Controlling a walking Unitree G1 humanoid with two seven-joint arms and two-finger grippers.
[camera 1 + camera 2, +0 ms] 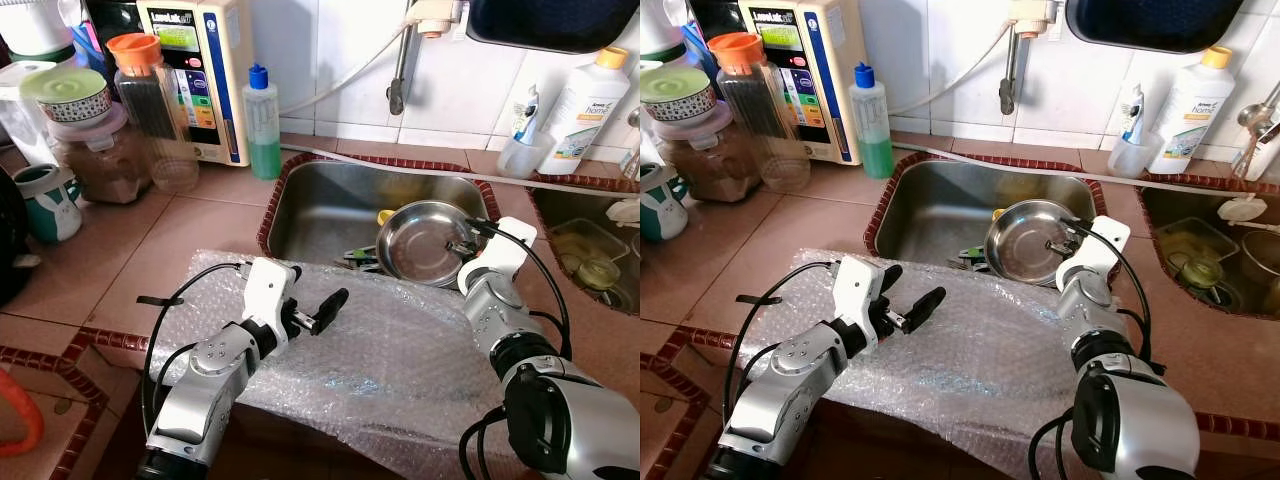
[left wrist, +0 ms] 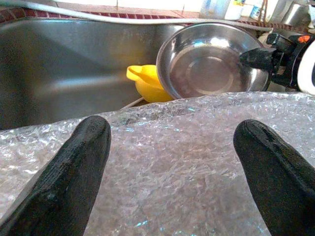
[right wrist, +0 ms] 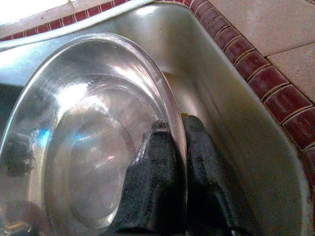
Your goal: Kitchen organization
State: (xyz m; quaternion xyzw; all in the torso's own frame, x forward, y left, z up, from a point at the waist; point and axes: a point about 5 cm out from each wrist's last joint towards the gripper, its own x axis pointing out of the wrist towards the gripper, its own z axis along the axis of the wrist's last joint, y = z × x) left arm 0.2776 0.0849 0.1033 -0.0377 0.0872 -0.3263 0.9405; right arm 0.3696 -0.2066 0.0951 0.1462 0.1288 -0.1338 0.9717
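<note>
The steel bowl [image 1: 432, 242] sits tilted in the sink [image 1: 330, 200], leaning toward the sink's front-right corner. The right claw [image 3: 178, 129] pinches the bowl's rim — one finger inside, one outside — close to the sink's right wall. A yellow cup [image 2: 142, 81] lies in the sink just beside the bowl; the rest of the basin behind it is open. A bubble wrap sheet [image 1: 400, 360] covers the worktop [image 1: 180, 230] along the sink's front edge. The left claw [image 1: 318, 310] hovers over that sheet, fingers spread wide — holding nothing.
</note>
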